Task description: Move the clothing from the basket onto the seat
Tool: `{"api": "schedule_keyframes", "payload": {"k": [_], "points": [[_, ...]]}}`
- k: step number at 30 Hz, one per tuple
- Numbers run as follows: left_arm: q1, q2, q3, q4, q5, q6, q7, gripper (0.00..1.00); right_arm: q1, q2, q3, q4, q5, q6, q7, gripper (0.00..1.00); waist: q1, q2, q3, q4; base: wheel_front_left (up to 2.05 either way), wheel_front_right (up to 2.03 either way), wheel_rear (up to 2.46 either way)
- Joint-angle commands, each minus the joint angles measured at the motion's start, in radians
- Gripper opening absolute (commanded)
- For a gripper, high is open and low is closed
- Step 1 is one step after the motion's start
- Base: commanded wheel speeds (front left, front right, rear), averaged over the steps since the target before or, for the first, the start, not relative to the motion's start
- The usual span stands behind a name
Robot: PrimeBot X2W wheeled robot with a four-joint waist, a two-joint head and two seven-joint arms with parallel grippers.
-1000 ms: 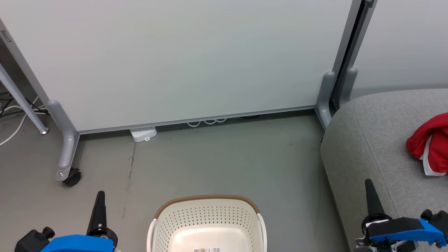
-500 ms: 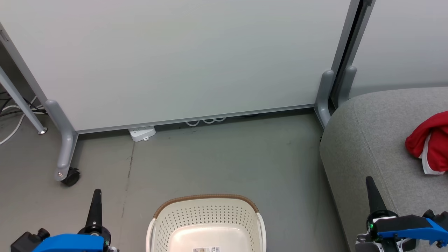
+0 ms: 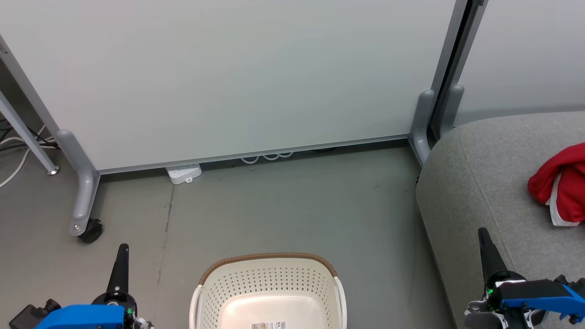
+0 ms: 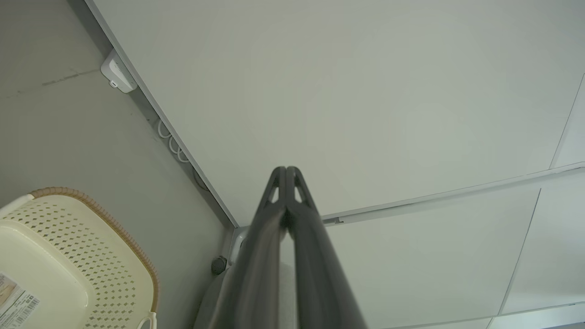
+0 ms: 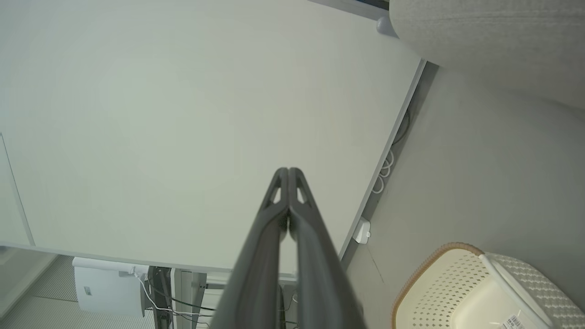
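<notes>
While the clothing [image 3: 558, 183] lies bunched on the seat [image 3: 475, 183] at far right, red with white trim, the basket [image 3: 269, 258] stands on the floor [image 3: 297, 205] at bottom centre, pale bottom and barcode label [image 3: 269, 326] showing. Left end effector [image 3: 122, 249] beside basket, fingers pressed together, pointing toward white partition [image 3: 228, 82]. Right end effector [image 3: 482, 233] likewise pressed together, seen against the seat's near edge.

You saw the floor [image 3: 292, 205] bearing the basket [image 3: 269, 258] between left gripper [image 3: 122, 249] and right gripper [image 3: 482, 232]; the seat [image 3: 475, 173] by the right one carried red clothing [image 3: 561, 183].
</notes>
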Motion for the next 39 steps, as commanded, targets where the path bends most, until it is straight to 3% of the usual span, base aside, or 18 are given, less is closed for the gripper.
{"api": "schedule_keyframes", "payload": {"k": [1,39], "points": [[-0.022,0.006,0.008,-0.01,-0.016,-0.005,0.007,0.0,-0.025,0.001,-0.002,-0.012,0.02,0.0,0.006,0.0,0.0001,0.0,0.0,0.0,0.0,0.0,0.0],[-0.027,0.007,0.042,-0.019,-0.266,-0.017,0.075,0.0,-0.03,0.003,-0.018,-0.027,0.291,0.0,0.074,0.0,0.0001,0.0,0.011,-0.012,0.0,0.0,0.0]]}}
